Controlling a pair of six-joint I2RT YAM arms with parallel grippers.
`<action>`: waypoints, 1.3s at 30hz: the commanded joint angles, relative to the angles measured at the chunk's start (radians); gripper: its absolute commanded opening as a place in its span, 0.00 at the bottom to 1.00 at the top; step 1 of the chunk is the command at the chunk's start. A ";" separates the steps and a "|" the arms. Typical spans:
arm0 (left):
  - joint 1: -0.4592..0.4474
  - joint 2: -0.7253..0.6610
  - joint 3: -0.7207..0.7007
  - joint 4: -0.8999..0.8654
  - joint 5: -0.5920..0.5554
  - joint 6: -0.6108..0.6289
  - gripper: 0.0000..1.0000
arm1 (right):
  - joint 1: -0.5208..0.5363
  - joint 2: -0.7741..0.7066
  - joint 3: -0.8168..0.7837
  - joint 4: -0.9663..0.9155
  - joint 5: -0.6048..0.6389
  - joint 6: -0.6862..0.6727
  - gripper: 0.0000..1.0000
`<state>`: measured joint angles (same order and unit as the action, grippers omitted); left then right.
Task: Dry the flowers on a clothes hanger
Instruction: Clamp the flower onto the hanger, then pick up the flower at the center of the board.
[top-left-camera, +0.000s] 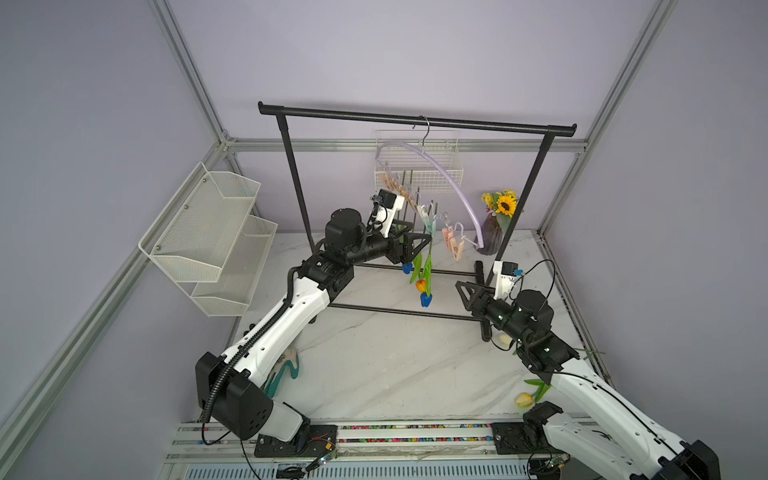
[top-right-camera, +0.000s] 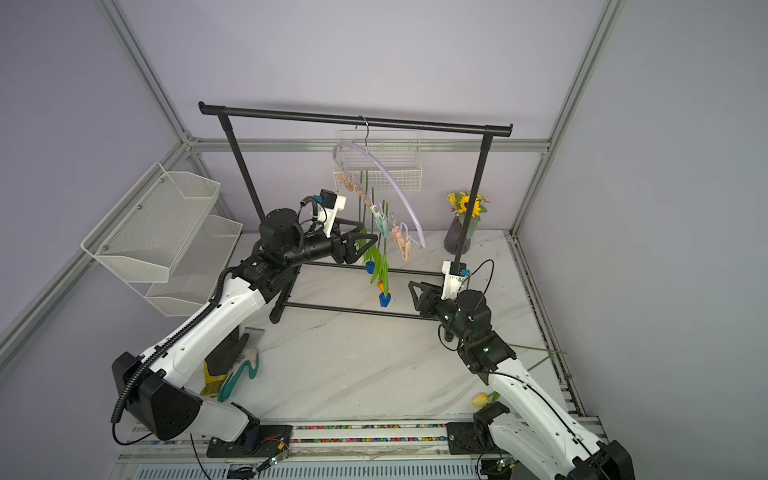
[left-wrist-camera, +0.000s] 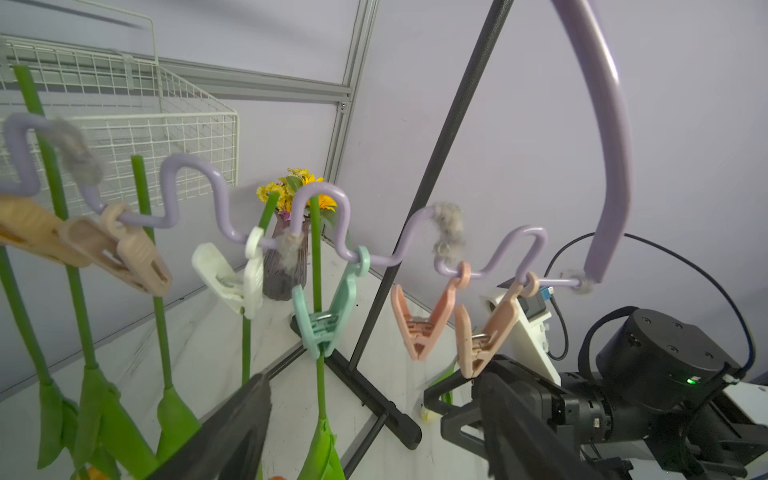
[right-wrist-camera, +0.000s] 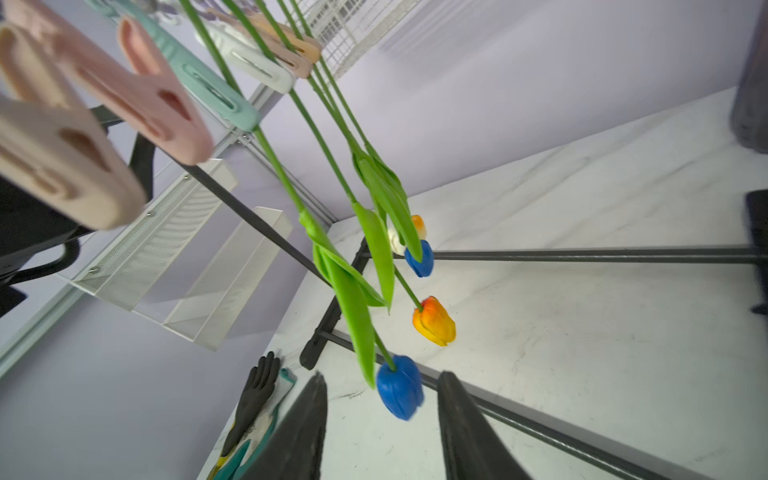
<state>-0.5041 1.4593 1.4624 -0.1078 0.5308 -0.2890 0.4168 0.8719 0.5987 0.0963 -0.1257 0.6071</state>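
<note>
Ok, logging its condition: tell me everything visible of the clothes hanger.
The clothes hanger is pale lilac, plastic-looking: an arch over a wavy rail carrying ringed clothespins, peach, white, mint and pink. Its silver wire hook sits over the black rack bar; it hangs tilted. Grey fluff clings to the rail. Tulip stems are clipped in most pins; the two lowest pins are empty.

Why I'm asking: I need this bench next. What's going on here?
Two robot arms are pegging artificial tulips head-down onto a lilac clothes hanger on a black rack. About five hang from clothespins; two pink clothespins at the end are empty. The left end effector is open beside the hanging stems; the right end effector is open, empty, just clear of the lowest blue tulip. Two more tulips lie on the table by the right arm.
</note>
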 joint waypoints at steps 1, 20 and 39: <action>0.009 -0.071 -0.034 -0.037 -0.060 0.043 0.80 | 0.002 -0.045 -0.020 -0.183 0.186 0.006 0.53; 0.009 -0.175 -0.320 -0.057 -0.236 -0.060 0.83 | -0.244 0.043 0.015 -0.659 0.655 0.323 0.63; 0.009 -0.173 -0.326 -0.073 -0.205 -0.098 0.82 | -0.715 0.533 0.245 -0.833 0.503 0.556 0.59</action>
<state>-0.5022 1.3090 1.1301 -0.2039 0.3107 -0.3676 -0.2626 1.3697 0.8272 -0.7174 0.4038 1.1252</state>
